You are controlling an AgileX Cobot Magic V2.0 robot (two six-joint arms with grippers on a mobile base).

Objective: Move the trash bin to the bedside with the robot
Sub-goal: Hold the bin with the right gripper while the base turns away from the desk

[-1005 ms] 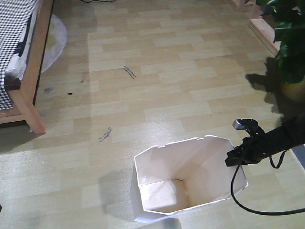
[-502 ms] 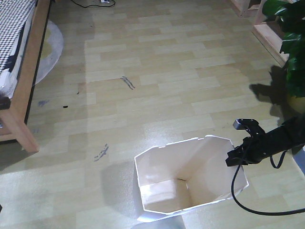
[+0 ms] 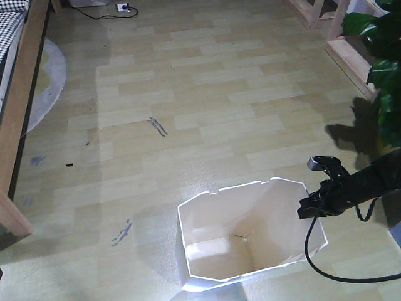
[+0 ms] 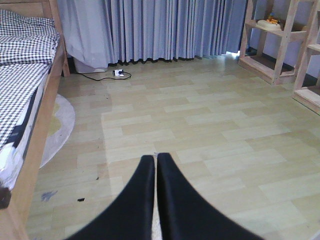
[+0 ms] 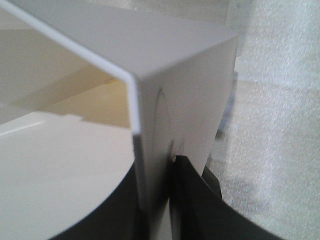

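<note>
The white faceted trash bin (image 3: pixel 219 251) stands on the wood floor at the bottom centre of the front view, its cream inside showing. My right gripper (image 3: pixel 307 210), on a thin black arm, is shut on the bin's right rim. In the right wrist view its black fingers (image 5: pixel 195 200) pinch the bin wall (image 5: pixel 185 100) from both sides. My left gripper (image 4: pixel 156 159) is shut with nothing in it, held over bare floor. The bed (image 3: pixel 15 94), with its light wooden frame, runs along the far left edge; its checked bedding (image 4: pixel 25 75) shows in the left wrist view.
A potted plant (image 3: pixel 382 56) and wooden shelving (image 3: pixel 341 37) stand at the right. A round pale rug (image 3: pixel 47 81) lies by the bed. A power strip and cord (image 3: pixel 119 7) lie by the grey curtains (image 4: pixel 150 30). My arm's black cable (image 3: pixel 326 269) loops beside the bin.
The floor marks and the bed have slid down and left in the front view, so more of the far floor shows. The bin and my right gripper keep the same place in the frame.
</note>
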